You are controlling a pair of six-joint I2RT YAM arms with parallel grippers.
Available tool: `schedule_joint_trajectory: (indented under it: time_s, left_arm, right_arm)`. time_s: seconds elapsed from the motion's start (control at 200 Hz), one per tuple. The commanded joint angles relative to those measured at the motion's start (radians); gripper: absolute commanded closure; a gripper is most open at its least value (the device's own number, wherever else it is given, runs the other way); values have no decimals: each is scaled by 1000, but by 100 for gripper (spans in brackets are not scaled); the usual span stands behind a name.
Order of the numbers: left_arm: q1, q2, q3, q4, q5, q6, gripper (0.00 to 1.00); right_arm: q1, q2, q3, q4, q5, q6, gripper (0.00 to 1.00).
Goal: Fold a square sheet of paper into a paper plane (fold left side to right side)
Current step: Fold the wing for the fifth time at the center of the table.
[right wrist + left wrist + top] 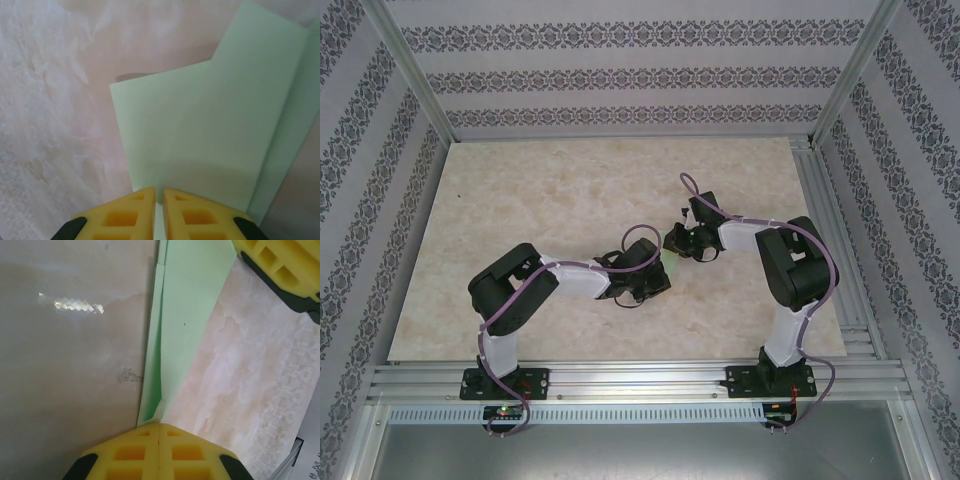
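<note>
Left jaws pinch green paper [200, 135] on table [520, 200].

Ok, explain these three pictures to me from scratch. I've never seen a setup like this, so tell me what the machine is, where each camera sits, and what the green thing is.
The machine is two robot arms bolted at the near edge of a marbled table. The overhead picture looks down from above and behind them, and both arms reach toward the middle. The other two pictures come from small cameras on the wrists, so the yellow blocks at the bottom are each arm's own fingers. The green thing is the square sheet of paper, already partly folded. The left gripper is pinched shut on one pointed end of it. The right gripper has its fingers nearly together over an edge of the paper, but isn't holding it. The right gripper's yellow fingers also show at the top of the left wrist picture.
</note>
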Motion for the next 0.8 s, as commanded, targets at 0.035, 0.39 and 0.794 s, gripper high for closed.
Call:
schedule_joint_trajectory:
  time_s: [0.035, 0.39, 0.794]
  left_arm:
    - [-58, 6, -34, -231, 31, 30, 100]
    - [-80, -115, -55, -232, 51, 22, 100]
    - [110, -249, 35, -396, 46, 201, 100]
  right_arm:
    - [-1, 58, 16, -41, 74, -22, 86]
    - [-2, 59, 21, -40, 72, -25, 86]
    - [-3, -38, 22, 2, 9, -31, 81]
